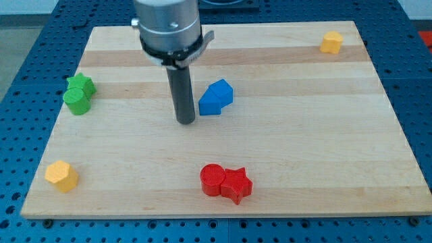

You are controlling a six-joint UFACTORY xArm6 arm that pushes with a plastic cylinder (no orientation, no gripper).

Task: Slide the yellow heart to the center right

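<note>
A small yellow block (pixel 331 42) that looks like the heart sits near the board's top right corner. A second yellow block (pixel 61 175), closer to a pentagon, sits at the bottom left. My tip (pixel 185 122) rests on the board near the middle, just left of a blue block (pixel 216 97). The tip is far from both yellow blocks and touches neither of them.
A green star (pixel 82 85) and a green cylinder (pixel 77 101) sit together at the left edge. A red cylinder (pixel 213 179) and a red star (pixel 237 185) touch each other at the bottom middle. The wooden board (pixel 324 135) ends at a blue pegboard surround.
</note>
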